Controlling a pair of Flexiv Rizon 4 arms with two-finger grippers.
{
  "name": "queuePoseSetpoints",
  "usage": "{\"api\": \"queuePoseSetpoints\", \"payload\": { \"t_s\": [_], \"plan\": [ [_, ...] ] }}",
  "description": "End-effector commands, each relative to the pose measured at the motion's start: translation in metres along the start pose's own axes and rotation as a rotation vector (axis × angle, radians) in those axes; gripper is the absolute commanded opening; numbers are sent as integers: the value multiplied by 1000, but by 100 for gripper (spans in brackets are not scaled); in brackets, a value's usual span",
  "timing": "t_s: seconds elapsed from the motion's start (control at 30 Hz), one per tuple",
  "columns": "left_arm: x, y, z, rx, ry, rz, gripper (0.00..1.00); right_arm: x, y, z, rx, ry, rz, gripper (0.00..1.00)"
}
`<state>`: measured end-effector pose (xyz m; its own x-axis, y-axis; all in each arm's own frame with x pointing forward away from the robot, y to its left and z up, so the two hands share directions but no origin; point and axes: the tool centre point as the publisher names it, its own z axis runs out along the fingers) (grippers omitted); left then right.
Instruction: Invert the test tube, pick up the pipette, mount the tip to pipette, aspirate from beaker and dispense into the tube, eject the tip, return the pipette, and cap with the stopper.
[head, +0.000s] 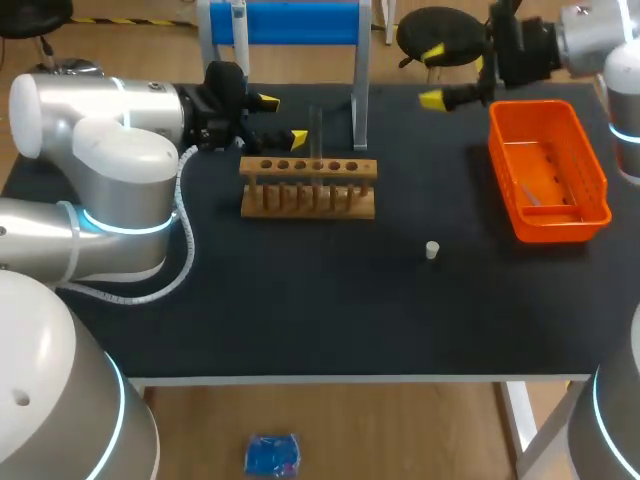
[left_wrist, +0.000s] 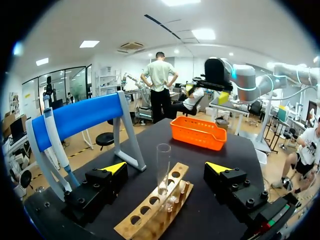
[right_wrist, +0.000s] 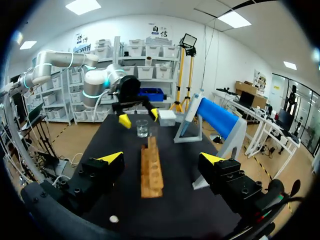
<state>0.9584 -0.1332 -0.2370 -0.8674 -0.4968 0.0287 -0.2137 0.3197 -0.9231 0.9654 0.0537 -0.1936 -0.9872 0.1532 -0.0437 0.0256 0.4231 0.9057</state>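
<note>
My left tool (head: 281, 119) hung open, fingers spread, just short of the test tube (head: 318, 128), which stood upright in the wooden rack (head: 308, 188). My right tool (head: 434, 75) was open too and held nothing, near the orange basket's (head: 560, 228) far corner. The pipette (left_wrist: 56, 142) rested on the blue stand (left_wrist: 82, 117) (the white stopper (head: 432, 250) lay alone on the worktop (head: 300, 300)).

A clear glass test tube (left_wrist: 163, 165) stands in an unpainted wooden rack (head: 308, 190); the orange plastic bin (head: 560, 226) rests on a matt black table (head: 300, 300).
</note>
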Motion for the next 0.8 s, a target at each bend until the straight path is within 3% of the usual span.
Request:
{"api": "queuePoseSetpoints", "payload": {
  "t_s": [0.03, 0.43, 0.6, 0.8],
  "plan": [
    [0, 1, 0, 2, -1, -1, 100, 58, -24, -43, 14, -10, 12, 100],
    [0, 1, 0, 2, -1, -1, 100, 108, -91, -27, 99, 8, 78, 100],
    [0, 1, 0, 2, -1, -1, 100, 120, -125, -15, 138, -22, 96, 100],
    [0, 1, 0, 2, -1, -1, 100, 129, -149, -5, 129, -51, 99, 100]
  ]
}}
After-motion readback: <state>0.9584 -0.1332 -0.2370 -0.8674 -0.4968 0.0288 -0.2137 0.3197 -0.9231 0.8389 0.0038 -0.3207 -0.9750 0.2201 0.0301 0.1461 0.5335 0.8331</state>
